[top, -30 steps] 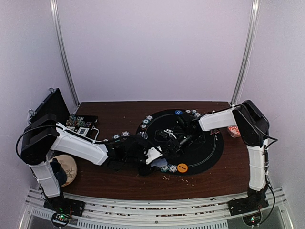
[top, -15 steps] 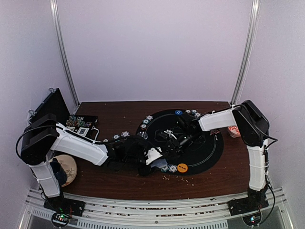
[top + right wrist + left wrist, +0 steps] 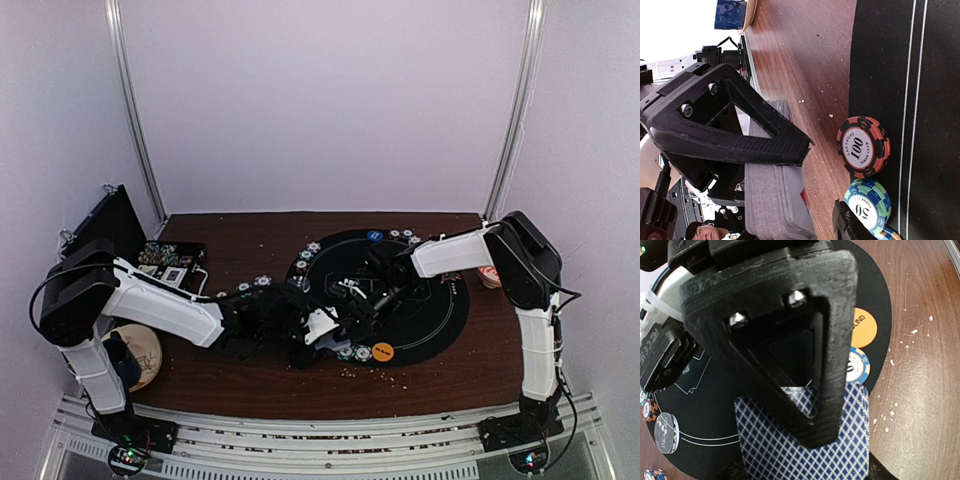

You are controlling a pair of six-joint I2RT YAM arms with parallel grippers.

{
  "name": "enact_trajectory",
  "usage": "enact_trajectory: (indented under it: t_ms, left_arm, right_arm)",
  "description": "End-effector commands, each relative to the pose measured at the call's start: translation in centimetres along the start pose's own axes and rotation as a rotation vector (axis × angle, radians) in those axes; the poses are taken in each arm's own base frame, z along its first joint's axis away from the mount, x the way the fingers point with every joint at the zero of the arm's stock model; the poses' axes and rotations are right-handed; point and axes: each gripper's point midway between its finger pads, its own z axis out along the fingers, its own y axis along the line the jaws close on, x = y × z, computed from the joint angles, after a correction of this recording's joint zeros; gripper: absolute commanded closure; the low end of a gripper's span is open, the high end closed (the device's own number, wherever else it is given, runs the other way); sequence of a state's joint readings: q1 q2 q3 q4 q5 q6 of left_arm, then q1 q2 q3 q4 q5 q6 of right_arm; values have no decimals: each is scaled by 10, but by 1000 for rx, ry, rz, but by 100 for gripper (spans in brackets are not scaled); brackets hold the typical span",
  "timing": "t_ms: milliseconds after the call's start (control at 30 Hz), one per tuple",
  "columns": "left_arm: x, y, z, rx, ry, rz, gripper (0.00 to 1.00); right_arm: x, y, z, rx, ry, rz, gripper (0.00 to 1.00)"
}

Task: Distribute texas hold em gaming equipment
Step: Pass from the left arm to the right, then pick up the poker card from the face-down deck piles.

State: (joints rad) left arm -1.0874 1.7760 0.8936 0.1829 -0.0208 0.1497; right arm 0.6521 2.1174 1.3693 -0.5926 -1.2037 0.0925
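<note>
at the black mat's point(image 3: 440, 310) seven o'clock edge, the deck of cards point(image 3: 805, 440) sits clamped in the left gripper point(image 3: 810, 457), blue lattice back showing. the right gripper point(image 3: 817, 185) reaches to it from two o'clock; whether its jaws grip cannot be told. a red chip point(image 3: 862, 146) and a teal chip point(image 3: 867, 206) lie just beside.

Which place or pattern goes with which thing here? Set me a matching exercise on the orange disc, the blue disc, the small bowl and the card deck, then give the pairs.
Things:
1 orange disc
2 blue disc
3 small bowl
4 card deck

Descriptions:
A off the black mat, just past its right edge
B blue diamond-lattice back
C on the mat's far rim
D on the mat's near rim

Pairs: 1-D, 2-C, 3-A, 4-B
</note>
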Motion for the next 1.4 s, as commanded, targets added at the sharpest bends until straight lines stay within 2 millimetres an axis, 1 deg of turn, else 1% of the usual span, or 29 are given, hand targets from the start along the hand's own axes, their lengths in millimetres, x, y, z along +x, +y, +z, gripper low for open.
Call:
enact_trajectory:
  t_ms: [0,100,200,367,467,600,800,900,967,1100,1267,1367]
  left_arm:
    - [-25,5,-11,-20,-93,-7,88]
    - [-26,3,-12,-8,-97,-2,88]
    - [-25,2,-11,-3,-92,-1,88]
    - [-26,3,-11,-8,-91,-2,88]
    - [-25,4,-11,-13,-89,-5,88]
    - [-24,6,-11,-20,-81,-7,88]
    - [-24,7,-11,-27,-81,-11,88]
    - [-23,8,-10,-33,-74,-12,87]
    - [-23,8,-9,-32,-73,-12,87]
    - [-21,7,-7,-30,-67,-12,87]
    - [-21,7,-6,-29,-65,-12,87]
    - [-19,6,-4,-27,-62,-11,87]
  right_arm:
    - [-5,2,-2,14,0,-33,61]
    - [-7,3,-3,13,-9,-31,63]
    - [-10,0,-6,18,-27,-18,66]
    - [-15,-16,-16,65,-67,16,73]
    - [-18,-22,-24,83,-91,24,74]
    - [-22,-20,-34,102,-120,14,77]
    - [-22,-21,-37,128,-126,6,82]
    - [-22,-16,-37,104,-123,-2,86]
    - [-21,-8,-37,69,-119,-4,86]
    - [-18,7,-35,15,-99,-29,81]
    - [-14,14,-27,1,-72,-44,80]
    - [-12,15,-23,6,-58,-55,84]
